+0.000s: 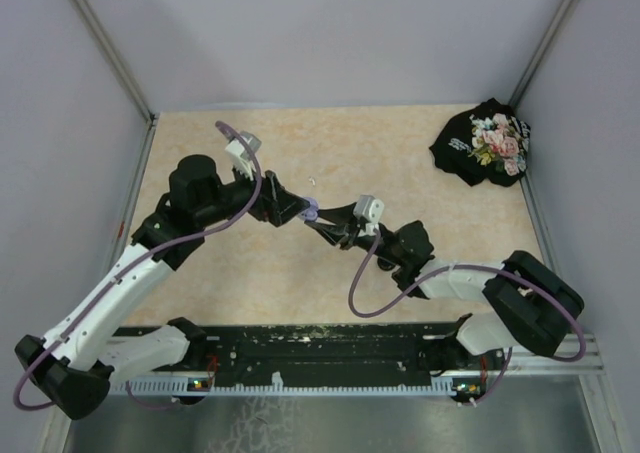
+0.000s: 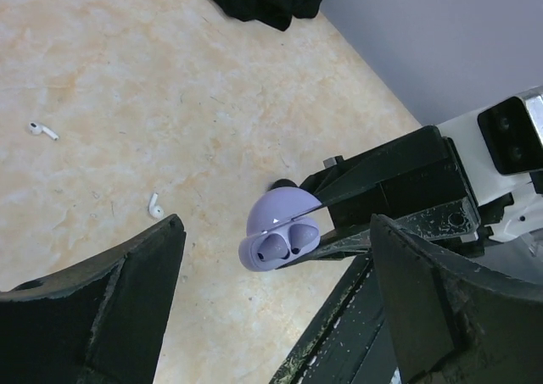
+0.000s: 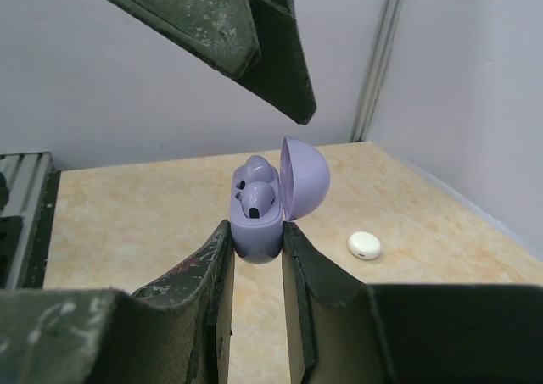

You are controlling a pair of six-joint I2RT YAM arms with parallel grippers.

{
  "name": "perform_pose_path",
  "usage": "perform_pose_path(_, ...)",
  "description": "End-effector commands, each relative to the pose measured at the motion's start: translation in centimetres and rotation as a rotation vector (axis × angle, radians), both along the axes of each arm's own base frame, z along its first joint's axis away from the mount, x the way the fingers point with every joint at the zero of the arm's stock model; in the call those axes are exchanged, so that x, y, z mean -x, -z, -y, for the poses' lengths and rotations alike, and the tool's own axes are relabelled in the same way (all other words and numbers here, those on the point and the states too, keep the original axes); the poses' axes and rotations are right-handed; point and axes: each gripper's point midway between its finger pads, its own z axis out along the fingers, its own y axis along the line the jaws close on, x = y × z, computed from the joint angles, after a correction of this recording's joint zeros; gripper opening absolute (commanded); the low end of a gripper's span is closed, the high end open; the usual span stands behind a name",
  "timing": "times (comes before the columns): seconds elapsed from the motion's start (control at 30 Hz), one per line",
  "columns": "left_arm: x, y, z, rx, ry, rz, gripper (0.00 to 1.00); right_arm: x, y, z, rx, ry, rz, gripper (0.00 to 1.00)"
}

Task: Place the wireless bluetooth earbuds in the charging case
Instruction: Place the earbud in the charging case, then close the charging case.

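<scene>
Centrally, right gripper [image 3: 255, 240] pinches the open lavender charging case [image 3: 301, 180] by its base | two purple earbuds [image 3: 257, 199] sit in its wells | left gripper [image 2: 276, 225] spread wide, near the case, not touching | two white earbuds [image 2: 41, 130] [image 2: 155, 204] loose on table [image 2: 127, 62].

Open purple case [image 3: 302, 179] clamped in right gripper [image 3: 257, 247], two purple earbuds [image 3: 257, 199] seated inside. Small white case [image 3: 364, 245] lies on counter [image 3: 127, 214], right side.
</scene>
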Motion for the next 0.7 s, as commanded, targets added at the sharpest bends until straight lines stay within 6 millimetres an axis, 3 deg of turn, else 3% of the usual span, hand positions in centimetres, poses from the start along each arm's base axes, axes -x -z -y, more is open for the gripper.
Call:
perform_pose_path(0.0, 1.5, 0.0, 1.2, 0.032, 0.166, -0.014, 0.94, 1.8, -2.4, -0.1, -0.052, -0.111, 0.025, 0.0)
perform_pose_path(0.4, 3.2, 1.7, 3.1, 0.094, 0.356, -0.099, 0.92, 2.3, -3.1, -0.3, -0.112, -0.188, -0.013, 0.0)
perform_pose_path(0.67, 5.1, -0.4, 3.7, 0.168, 0.483, -0.044, 0.84, 2.2, -2.0, -0.6, -0.108, -0.23, -0.075, 0.0)
